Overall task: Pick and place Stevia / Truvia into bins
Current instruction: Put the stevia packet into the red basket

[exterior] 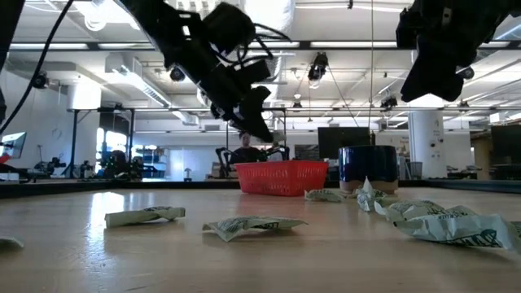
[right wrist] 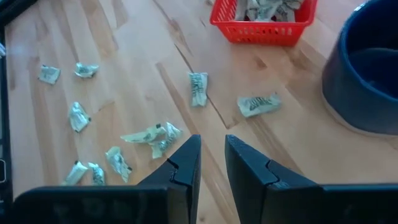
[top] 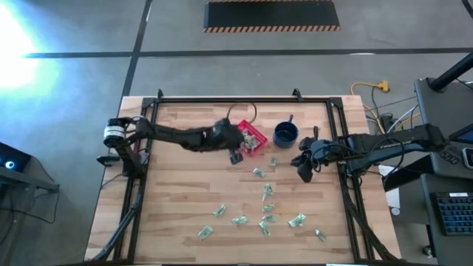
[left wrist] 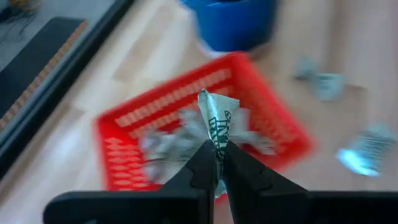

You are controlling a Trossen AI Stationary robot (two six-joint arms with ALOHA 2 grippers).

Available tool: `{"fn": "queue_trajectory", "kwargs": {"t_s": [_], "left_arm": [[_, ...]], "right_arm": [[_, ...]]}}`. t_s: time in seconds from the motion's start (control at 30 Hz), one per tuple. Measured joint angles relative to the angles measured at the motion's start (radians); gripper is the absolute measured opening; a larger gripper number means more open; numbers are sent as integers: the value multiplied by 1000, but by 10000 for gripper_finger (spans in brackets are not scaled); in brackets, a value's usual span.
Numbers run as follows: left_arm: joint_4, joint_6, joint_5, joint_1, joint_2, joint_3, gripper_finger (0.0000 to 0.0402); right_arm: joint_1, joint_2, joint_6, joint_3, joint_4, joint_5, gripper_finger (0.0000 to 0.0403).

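Observation:
The bin, a red basket (top: 263, 140), stands mid-table at the far side with several sachets lying in it (left wrist: 168, 146). My left gripper (left wrist: 217, 146) hovers at the basket's near left corner (top: 236, 156), shut on one pale green and white sachet (left wrist: 217, 115). More sachets lie flat on the wood nearer the front edge (top: 267, 191) (top: 239, 219) (right wrist: 198, 87). My right gripper (right wrist: 212, 152) hangs open above the table, right of the loose sachets (top: 304, 170), with nothing between its fingers. My left gripper pinches the sachet's lower end (left wrist: 218, 152) between its two fingertips. The fingers slant downward from the table's left. The crumpled sachet sticks out past the tips, lifted clear above the basket.
A dark blue mug (top: 285, 134) stands just right of the basket. A black frame (top: 222, 100) runs around the wooden table. Bare wood lies on the table's left half (top: 177, 192). In the low view a person sits in the room behind the basket.

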Motion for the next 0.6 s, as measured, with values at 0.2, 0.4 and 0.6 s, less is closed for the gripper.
{"fn": "queue_trajectory", "kwargs": {"t_s": [0.2, 0.4, 0.6], "left_arm": [[-2, 0, 41, 97, 0, 0, 10], [-1, 10, 127, 133, 0, 0, 11], [0, 53, 134, 133, 0, 3, 56]], "right_arm": [[11, 52, 3, 0, 10, -1, 66], [19, 107, 3, 0, 22, -3, 66], [19, 151, 3, 0, 29, -3, 66]]}}
